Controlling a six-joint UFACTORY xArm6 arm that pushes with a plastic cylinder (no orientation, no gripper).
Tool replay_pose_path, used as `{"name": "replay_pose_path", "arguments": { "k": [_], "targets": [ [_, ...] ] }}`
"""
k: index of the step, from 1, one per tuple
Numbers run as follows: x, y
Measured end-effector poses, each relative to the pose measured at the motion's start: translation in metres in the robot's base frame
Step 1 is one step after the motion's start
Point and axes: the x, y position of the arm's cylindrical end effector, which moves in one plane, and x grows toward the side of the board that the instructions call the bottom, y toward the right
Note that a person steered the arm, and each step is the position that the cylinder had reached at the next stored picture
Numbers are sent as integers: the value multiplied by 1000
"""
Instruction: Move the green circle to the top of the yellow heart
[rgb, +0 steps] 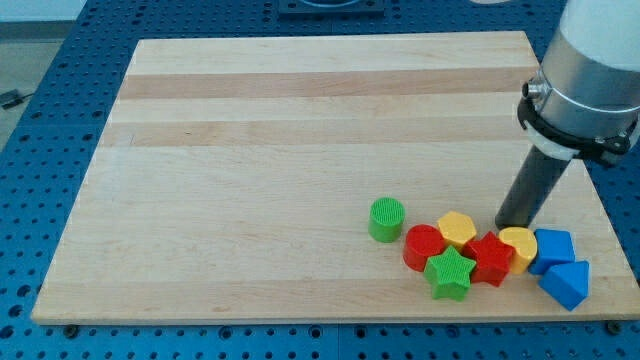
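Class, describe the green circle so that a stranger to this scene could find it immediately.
Start at the wooden board and go to the block cluster near the view's bottom right. The green ridged cylinder block stands at the cluster's left edge, beside the red cylinder block; the green star block is pointed, not round.

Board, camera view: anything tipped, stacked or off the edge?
Nothing stands out. The green circle stands alone; the other blocks bunch at the view's bottom right of the board, all flat and on the wood. The lower blue block sits nearest the edge. My tip is just behind the yellow heart.
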Motion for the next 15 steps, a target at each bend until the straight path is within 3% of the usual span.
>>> {"name": "replay_pose_path", "arguments": {
  "k": [1,2,4,5,6,7,10,13,15],
  "targets": [
    [-4,-1],
    [-39,-20],
    [-76,-115],
    [-54,-186],
    [-12,-209],
    [0,-198],
    [-30,-125],
    [8,-137],
    [-20,-100]
  ]
}}
